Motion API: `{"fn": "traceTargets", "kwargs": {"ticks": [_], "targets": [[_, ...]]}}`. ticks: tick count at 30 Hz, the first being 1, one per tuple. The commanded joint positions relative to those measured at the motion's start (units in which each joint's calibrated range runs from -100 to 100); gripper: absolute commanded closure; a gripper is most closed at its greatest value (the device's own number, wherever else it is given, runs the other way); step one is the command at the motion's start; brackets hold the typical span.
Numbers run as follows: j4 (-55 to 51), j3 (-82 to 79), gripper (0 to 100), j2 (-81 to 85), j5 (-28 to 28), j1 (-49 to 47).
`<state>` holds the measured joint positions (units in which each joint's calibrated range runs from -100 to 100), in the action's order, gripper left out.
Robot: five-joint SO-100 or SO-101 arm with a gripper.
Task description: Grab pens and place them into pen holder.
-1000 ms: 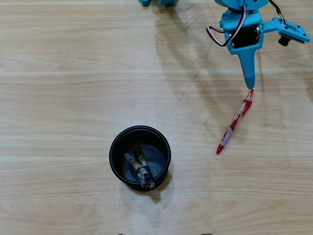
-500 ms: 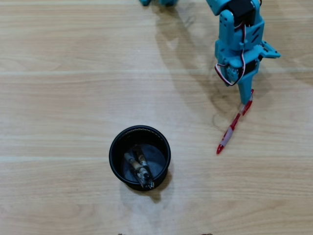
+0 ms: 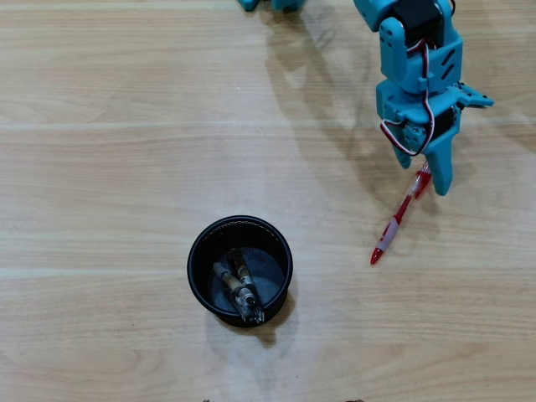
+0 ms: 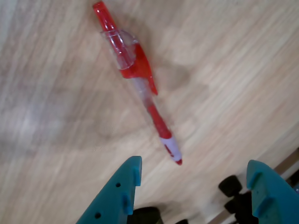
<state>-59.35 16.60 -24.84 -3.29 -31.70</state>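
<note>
On the pale wooden tabletop [image 3: 126,167], toward the right side of the overhead view, the red pen [image 3: 400,215] is lying flat and slanting from upper right down to lower left. Its upper end is sitting under the teal end effector [image 3: 435,180], which is pointing down the picture from the arm at the top edge, so that end of the pen is partly hidden there.

From the wrist view, the red pen [image 4: 138,79] is stretching away from the camera, lying on the wood with its clip facing right. Its near tip is resting just ahead of the gap in the end effector [image 4: 194,170], closer to the left finger [image 4: 122,191] than to the right one [image 4: 268,191]. The fingers are standing wide apart, released, with nothing between them and neither touching the pen.

Well apart from all this, lower left in the overhead view, the pen holder [image 3: 201,243] is standing upright, and black-and-clear pens [image 3: 239,285] are leaning inside it; their exact number is hard to tell.
</note>
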Motion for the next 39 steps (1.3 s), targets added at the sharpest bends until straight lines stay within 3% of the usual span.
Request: {"fn": "traceTargets", "kwargs": {"ticks": [1,10,21,28,39], "targets": [[0.3,5.4,75,-3.2,-0.5,0.6],[-0.4,14.4,75,-17.1,-1.6,0.2],[-0.5,18.2,95,-24.0,-2.2,-0.7],[-1.2,17.5,98,-24.1,-2.1,-1.6],[-16.7,29.2,98,-10.3,-1.4,-0.9]]}}
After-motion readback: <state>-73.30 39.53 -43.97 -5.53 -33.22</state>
